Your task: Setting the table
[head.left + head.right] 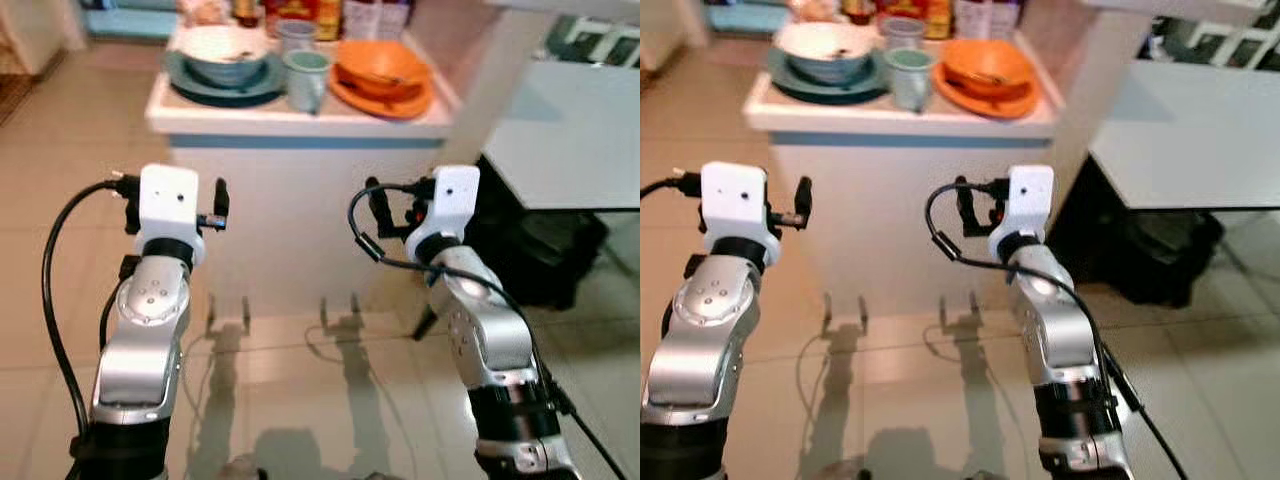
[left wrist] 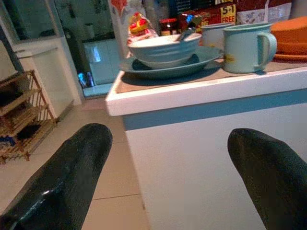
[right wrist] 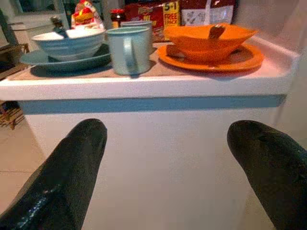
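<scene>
While both arms are raised in front of the white counter [image 1: 300,125], you have nothing in hand: the left gripper [image 2: 168,182] and the right gripper [image 3: 168,177] each have their fingers spread wide and released, level with the counter's front face and just below its top edge. That height reads as a ready stance, chosen so either one can rise over the rim without knocking the dishes.

On the counter the tableware is grouped as two sets. At its left end sits the blue plate [image 1: 185,85] with the blue bowl [image 1: 228,55] stacked in it. At its right end the orange plate [image 1: 350,98] carries the orange bowl [image 1: 385,65], with something like a spoon lying inside. The pale green mug [image 1: 307,78] stands between the sets, near the counter's front edge, a second cup [image 1: 295,35] behind it. Food packets [image 3: 144,12] line the counter's back.

You are likely at the start: the stacks suggest storage for carrying, not yet laid places.
</scene>
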### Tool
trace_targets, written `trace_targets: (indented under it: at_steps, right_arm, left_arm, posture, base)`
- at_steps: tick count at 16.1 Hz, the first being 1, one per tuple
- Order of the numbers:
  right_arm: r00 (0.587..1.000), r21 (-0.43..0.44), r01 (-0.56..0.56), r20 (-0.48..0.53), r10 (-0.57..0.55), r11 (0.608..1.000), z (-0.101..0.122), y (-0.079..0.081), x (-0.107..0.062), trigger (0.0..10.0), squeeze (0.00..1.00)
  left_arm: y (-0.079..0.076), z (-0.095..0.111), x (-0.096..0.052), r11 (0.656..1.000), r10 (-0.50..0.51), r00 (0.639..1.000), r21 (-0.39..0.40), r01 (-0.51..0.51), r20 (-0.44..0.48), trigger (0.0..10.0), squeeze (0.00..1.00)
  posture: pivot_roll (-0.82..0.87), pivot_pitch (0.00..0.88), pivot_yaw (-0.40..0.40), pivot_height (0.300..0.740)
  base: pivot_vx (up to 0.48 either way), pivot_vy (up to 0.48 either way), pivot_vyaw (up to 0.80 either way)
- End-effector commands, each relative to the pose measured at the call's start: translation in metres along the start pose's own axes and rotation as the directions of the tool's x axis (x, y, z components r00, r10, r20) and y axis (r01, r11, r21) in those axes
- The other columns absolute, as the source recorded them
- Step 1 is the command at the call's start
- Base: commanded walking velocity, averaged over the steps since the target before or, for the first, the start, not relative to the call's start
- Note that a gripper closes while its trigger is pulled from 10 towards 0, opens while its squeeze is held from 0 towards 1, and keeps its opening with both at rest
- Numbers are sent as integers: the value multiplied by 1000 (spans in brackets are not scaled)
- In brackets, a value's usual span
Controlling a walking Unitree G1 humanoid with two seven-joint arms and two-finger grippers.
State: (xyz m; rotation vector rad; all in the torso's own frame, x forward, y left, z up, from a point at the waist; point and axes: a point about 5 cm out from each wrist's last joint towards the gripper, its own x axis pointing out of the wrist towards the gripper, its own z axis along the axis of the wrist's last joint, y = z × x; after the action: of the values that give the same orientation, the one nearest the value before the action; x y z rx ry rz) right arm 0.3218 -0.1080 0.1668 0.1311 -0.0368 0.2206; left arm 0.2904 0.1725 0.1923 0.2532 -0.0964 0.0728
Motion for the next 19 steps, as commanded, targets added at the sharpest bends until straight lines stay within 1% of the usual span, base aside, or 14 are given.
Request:
trace_targets:
  at_steps: [1,2,4,6,7,8,10,11,14,16,17,19]
  right_arm:
    - [1000,3,27,10,-27,1000,2,-6,-3,10000,0]
    - [1000,7,20,17,-21,1000,4,-5,-2,10000,0]
    - [999,2,32,18,-32,999,2,-9,-3,10000,0]
    - [999,-3,38,22,-38,999,3,-11,-3,10000,0]
    - [1000,33,24,7,-24,999,2,-11,-4,10000,0]
    - [1000,40,19,-4,-19,999,1,-12,-5,10000,0]
    - [1000,6,30,-7,-30,1000,-1,-15,-7,10000,0]
    - [999,-15,31,10,-31,999,2,-16,-8,10000,0]
    - [1000,0,23,15,-23,1000,4,-19,-12,10000,0]
    - [1000,1,11,9,-11,1000,3,-18,-13,10000,0]
    - [1000,-13,-20,17,20,1000,6,-13,-13,10000,0]
    - [999,-14,-17,31,18,1000,7,-13,-13,10000,0]
  left_arm:
    - [-8,4,-1,999,-48,999,-1,48,15,10000,0]
    - [-7,2,1,999,-42,999,0,42,9,10000,0]
    - [-7,3,-2,999,-42,999,-15,42,16,10000,0]
    - [-8,2,-2,999,-49,999,-8,50,15,10000,0]
    - [-9,1,-3,999,-39,999,-20,39,10,10000,0]
    - [-13,2,-5,998,-46,999,-37,47,14,10000,0]
    - [-16,3,-7,997,-58,998,-39,59,18,10000,0]
    - [-17,2,-6,997,-59,998,-44,60,16,10000,0]
    - [-23,1,-7,996,-76,997,-55,77,18,10000,0]
    - [-22,0,-9,996,-71,997,-58,72,13,10000,0]
    - [-20,-3,-9,996,-63,998,-56,64,7,10000,0]
    - [-21,-2,-10,997,-58,998,-57,58,8,10000,0]
  posture:
    - [35,47,-73,740]
    - [42,57,-73,740]
    - [40,43,-74,740]
    - [33,47,-76,740]
    - [39,37,-77,740]
    - [43,28,-80,740]
    - [37,25,-76,740]
    - [18,23,-72,740]
    - [26,17,-73,740]
    - [10,21,-79,740]
    - [13,19,-84,740]
    - [26,30,-91,740]
  base:
    - [292,0,0]
    - [322,0,0]
    - [362,0,0]
    - [377,0,0]
    - [379,0,0]
    - [360,0,0]
    - [360,0,0]
    - [360,0,0]
    - [363,0,763]
    - [360,0,800]
    - [364,0,800]
    - [352,0,800]
